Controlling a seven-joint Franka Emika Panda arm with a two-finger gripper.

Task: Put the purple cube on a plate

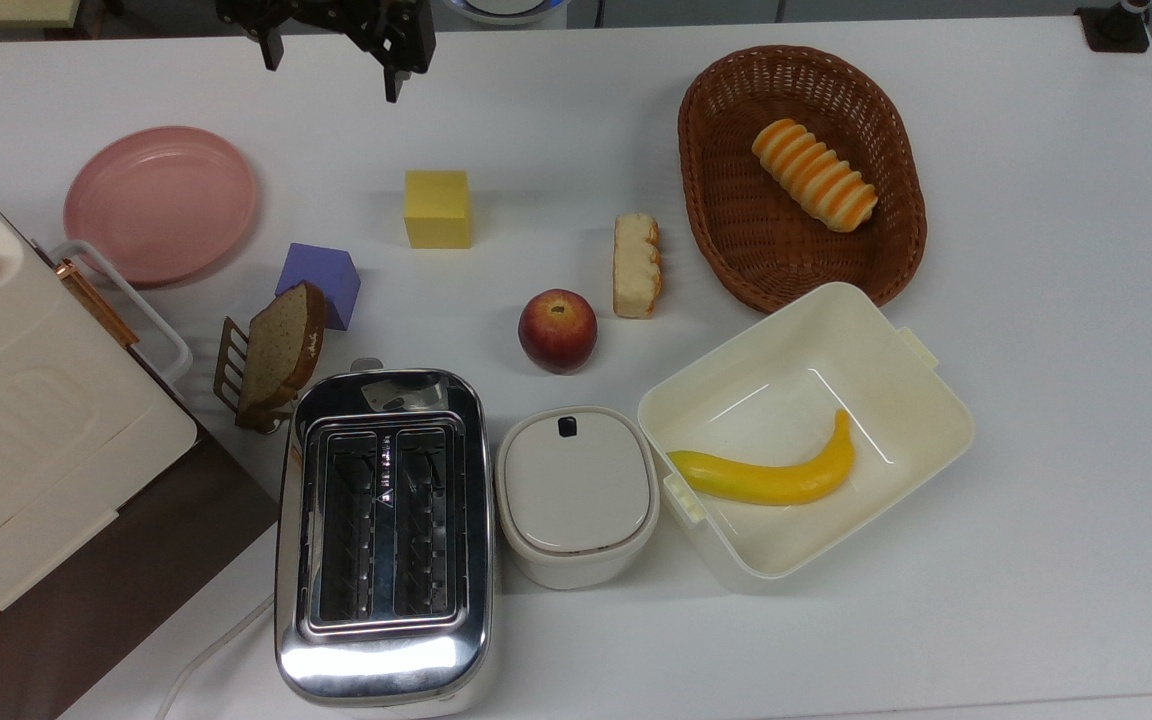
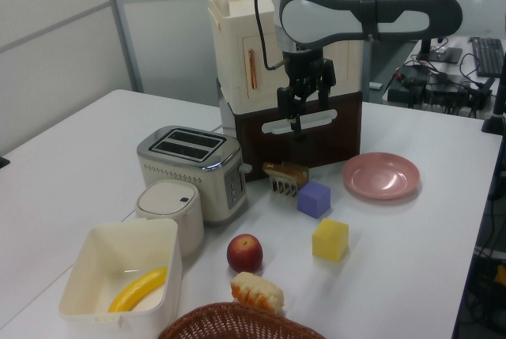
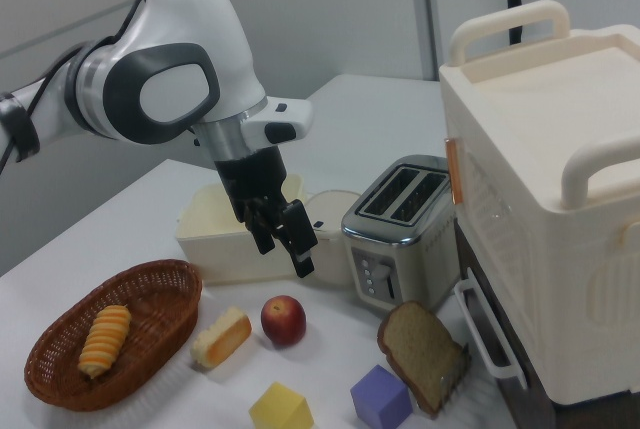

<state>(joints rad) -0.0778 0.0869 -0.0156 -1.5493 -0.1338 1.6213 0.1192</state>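
The purple cube (image 1: 321,283) rests on the white table, right beside a bread slice in a small rack (image 1: 276,350). In the top view the empty pink plate (image 1: 161,203) lies up and to the left of the cube, a short gap away. My gripper (image 1: 328,72) hangs open and empty high above the table's far edge, well clear of both. The left view has the cube (image 2: 314,198) in front of the plate (image 2: 380,175), with the gripper (image 2: 289,118) raised above and behind them. In the right view the gripper (image 3: 284,256) hovers above the apple, with the cube (image 3: 381,397) low in front.
A yellow cube (image 1: 437,208), an apple (image 1: 557,330) and a bread piece (image 1: 636,264) lie mid-table. A toaster (image 1: 383,530), a lidded white box (image 1: 576,495), an open tub with a banana (image 1: 804,430) and a wicker basket (image 1: 801,175) stand around. A large white appliance (image 1: 26,420) fills the top view's left.
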